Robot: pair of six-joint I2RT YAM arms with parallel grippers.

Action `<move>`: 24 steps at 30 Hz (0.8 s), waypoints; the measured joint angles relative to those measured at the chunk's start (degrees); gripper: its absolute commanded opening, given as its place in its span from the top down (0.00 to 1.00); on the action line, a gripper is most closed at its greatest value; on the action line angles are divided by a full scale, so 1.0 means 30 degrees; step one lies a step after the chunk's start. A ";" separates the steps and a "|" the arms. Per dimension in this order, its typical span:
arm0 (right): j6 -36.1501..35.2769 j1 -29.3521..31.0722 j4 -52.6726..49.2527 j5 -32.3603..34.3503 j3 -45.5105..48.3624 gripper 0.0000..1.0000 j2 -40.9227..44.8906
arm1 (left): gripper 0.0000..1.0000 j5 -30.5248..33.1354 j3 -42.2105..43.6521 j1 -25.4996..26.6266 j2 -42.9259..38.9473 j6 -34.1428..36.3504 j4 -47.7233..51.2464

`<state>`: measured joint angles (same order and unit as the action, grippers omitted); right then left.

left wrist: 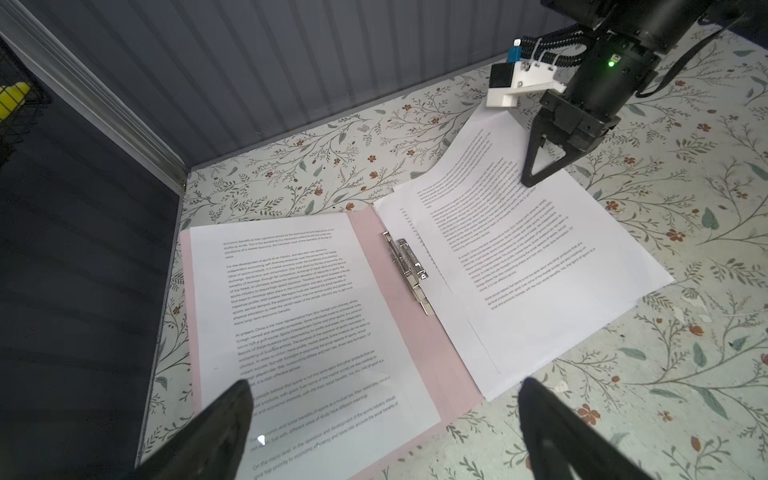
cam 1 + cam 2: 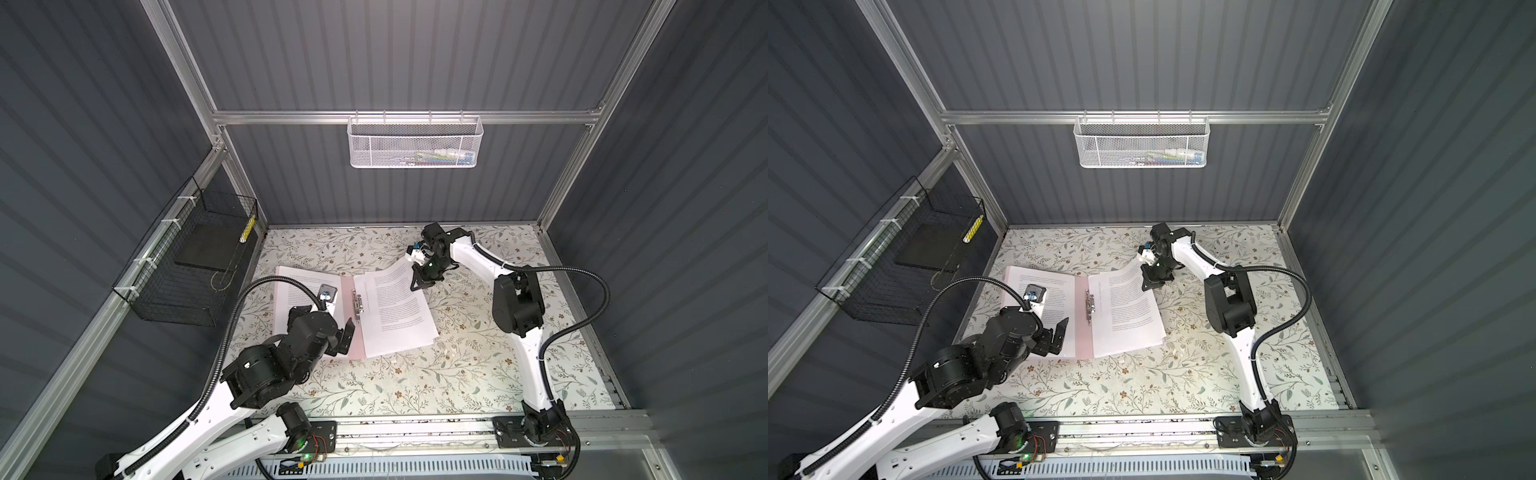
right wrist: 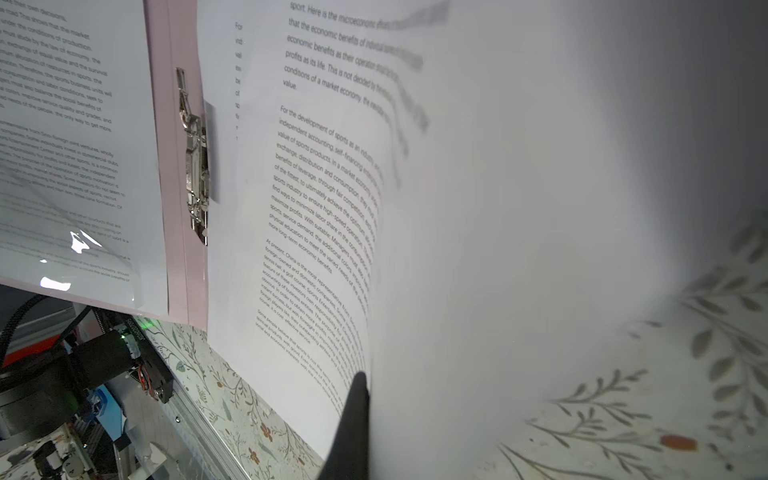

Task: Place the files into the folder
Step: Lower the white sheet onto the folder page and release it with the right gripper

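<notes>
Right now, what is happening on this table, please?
The folder lies open on the table. The right gripper is shut on the edge of the top sheet of the pile on the folder's right half, and the sheet's far corner curls upward. The left gripper hangs open over the near edge of the left half, where another sheet lies flat.

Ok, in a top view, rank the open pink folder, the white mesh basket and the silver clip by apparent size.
Largest: the folder.
Then the white mesh basket.
Smallest: the silver clip, by far.
</notes>
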<state>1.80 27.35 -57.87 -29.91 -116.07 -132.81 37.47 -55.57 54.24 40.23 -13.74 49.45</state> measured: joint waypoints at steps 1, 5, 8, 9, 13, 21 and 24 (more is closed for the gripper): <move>-0.0131 0.0124 -0.0124 0.0022 -0.0124 1.00 0.0000 | 0.00 -0.0007 0.0000 0.0000 -0.0175 0.0007 0.0000; -0.0379 0.0474 -0.0430 0.0051 -0.0452 1.00 0.0000 | 0.00 -0.0393 -0.0219 0.0000 -0.0393 0.0226 0.0022; -0.0386 0.0488 -0.0627 -0.0022 -0.0765 1.00 -0.0007 | 0.00 -0.0699 -0.0219 0.0000 0.0036 0.0372 0.0022; -0.0364 0.0488 -0.0627 -0.0044 -0.0852 1.00 -0.0007 | 0.00 -0.0801 -0.0219 0.0000 0.0204 0.0386 0.0022; 0.0007 0.0474 -0.0561 -0.0197 -0.0918 1.00 -0.0051 | 0.00 -0.1071 -0.0219 0.0000 0.0758 0.0452 0.0015; 0.1035 0.0554 -0.0255 -0.0597 -0.1290 1.00 -0.1042 | 0.00 -0.1202 -0.0197 0.0000 0.0889 0.0539 -0.0051; 0.1341 0.0583 -0.0160 -0.0627 -0.1355 1.00 -0.1253 | 0.00 -0.1202 -0.0117 0.0000 0.0889 0.0583 -0.0058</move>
<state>5.82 29.10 -58.35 -31.79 -120.14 -136.57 33.87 -55.92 54.24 42.89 -11.99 49.28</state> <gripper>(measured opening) 0.044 0.997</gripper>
